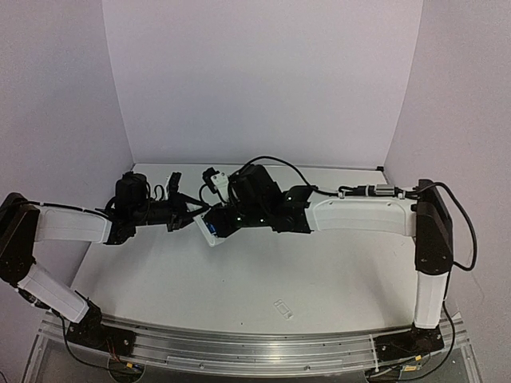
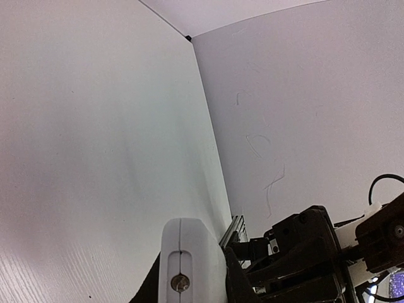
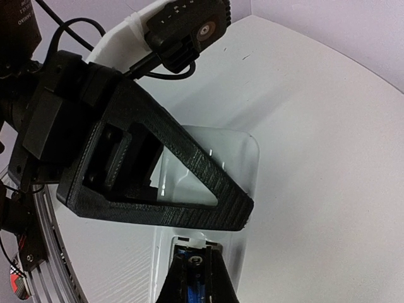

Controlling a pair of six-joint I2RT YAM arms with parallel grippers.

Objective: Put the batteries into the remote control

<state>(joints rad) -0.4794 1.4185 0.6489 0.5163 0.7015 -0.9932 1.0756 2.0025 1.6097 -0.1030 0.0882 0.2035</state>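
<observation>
Left hand [image 1: 198, 219] clamped on remote control [image 3: 243, 165], white body between its black fingers, pale screen end toward far side of desk [image 1: 335, 271]. Right hand [image 3: 201, 262] clenched, tips together, pointing into open battery bay at remote's other end. We saw blue battery [image 3: 185, 287] lying in bay beneath those tips; we could not tell whether they touched it. Clear cover piece [image 1: 283, 308] lay flat on desk, well apart, toward near edge

White table [image 1: 335, 271], pale walls around it. A little clear cover [image 1: 283, 308] lies flat near the front edge, right of center. A metal rail [image 1: 239, 351] runs along that edge. The remote [image 1: 214, 238] mid-table is held up clear of the top.
</observation>
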